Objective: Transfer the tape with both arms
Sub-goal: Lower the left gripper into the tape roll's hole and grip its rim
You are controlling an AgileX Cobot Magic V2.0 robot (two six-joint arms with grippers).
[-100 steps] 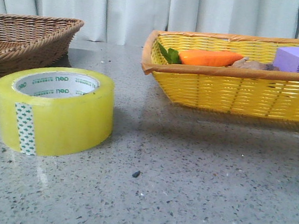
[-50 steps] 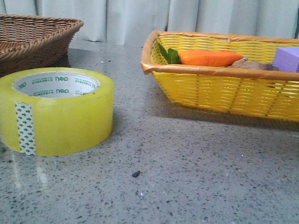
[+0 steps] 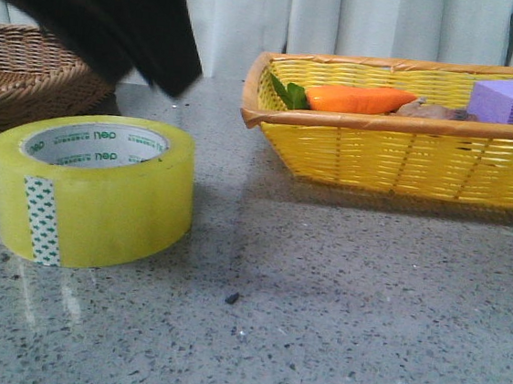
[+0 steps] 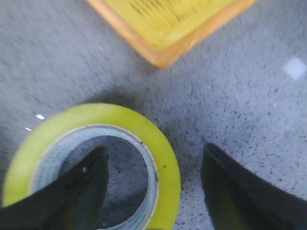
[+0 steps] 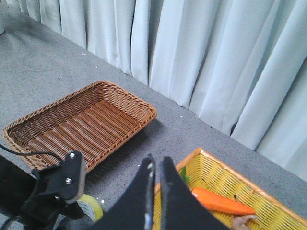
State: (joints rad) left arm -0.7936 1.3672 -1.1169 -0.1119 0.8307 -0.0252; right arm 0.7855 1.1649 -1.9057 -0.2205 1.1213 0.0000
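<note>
I see tape (image 3: 89, 190) flat on table (image 3: 335, 319), core axis vertical. My left gripper (image 4: 153, 191) above it, jaws spread, straddling roll wall: one finger over core, other outside. Right gripper (image 5: 156, 191) clenched, empty, high, farther.

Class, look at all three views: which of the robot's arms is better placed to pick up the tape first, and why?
The left. Its open gripper hangs right over the tape, one finger above the core, while the shut right gripper is high above the table.
</note>
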